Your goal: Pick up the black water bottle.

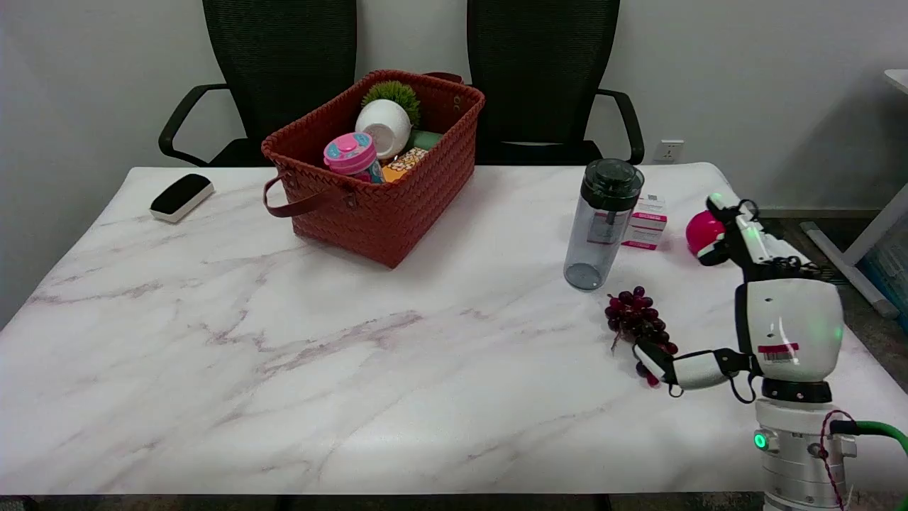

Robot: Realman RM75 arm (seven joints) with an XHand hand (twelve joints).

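Hanging over the counter's near right corner, the right hand is spread out and holding nothing; one finger reaches left over the near end of a bunch of dark red grapes, though I can't tell if it actually touches them. Just past the grapes stands the black water bottle, upright, smoky see-through body with a black lid, looks empty. Right behind it there's a small pink-and-white box, and a pink ball near the hand's far fingers. Further back left, a red woven basket holds a pink-lidded cup, a tipped white pot with a green plant, and some snack packets. A black-and-white eraser sits far left.
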